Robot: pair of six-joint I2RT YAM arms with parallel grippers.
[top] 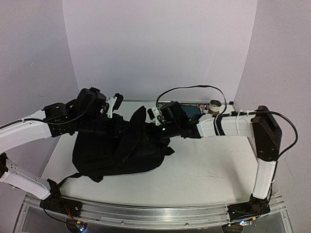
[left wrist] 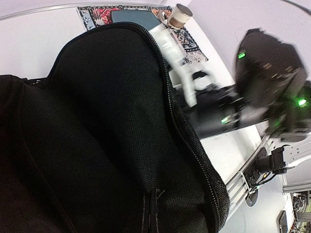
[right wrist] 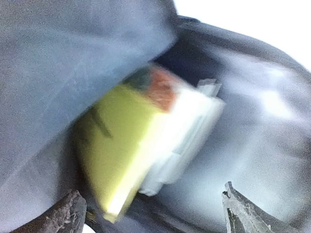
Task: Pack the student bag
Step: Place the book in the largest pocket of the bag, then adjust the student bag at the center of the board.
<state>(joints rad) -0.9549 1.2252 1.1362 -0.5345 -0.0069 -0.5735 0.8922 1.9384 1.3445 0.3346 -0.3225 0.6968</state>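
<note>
**Worktop and bag.** A white worktop point(top: 204, 165) carries the student bag point(top: 116, 145), a soft black backpack slumped on its side left of centre, its straps trailing toward the near edge. In the left wrist view a flap of the bag stands raised, with the open zipper point(left wrist: 184, 141) running along its edge.

**Arms.** The left arm point(top: 24, 133) reaches in from the left over the top of the bag. The right arm point(top: 233, 124) stretches across from the right, its wrist at the bag's mouth.

**Hands.** The left hand point(top: 113, 104) is closed at the bag's upper edge. It probably pinches fabric to keep the mouth open, though the pinch itself is hidden. The right hand point(right wrist: 155, 213) is inside the opening with its fingers spread wide and nothing between them.

**Book.** A book point(right wrist: 146, 145) with a yellow-green cover and white page edges lies tilted within the dark lining, just ahead of the right hand. The picture is blurred, so contact with the left finger cannot be ruled out.

**Far edge.** A patterned mat point(left wrist: 192, 41) and a small round object point(left wrist: 183, 13) sit beyond the bag.

**Step in hand.** The step appears to be putting the book into the bag, and it looks nearly complete. The next move calls for drawing the right hand straight back out of the mouth without snagging the flap or dragging the book, while the left hand keeps the opening lifted.
</note>
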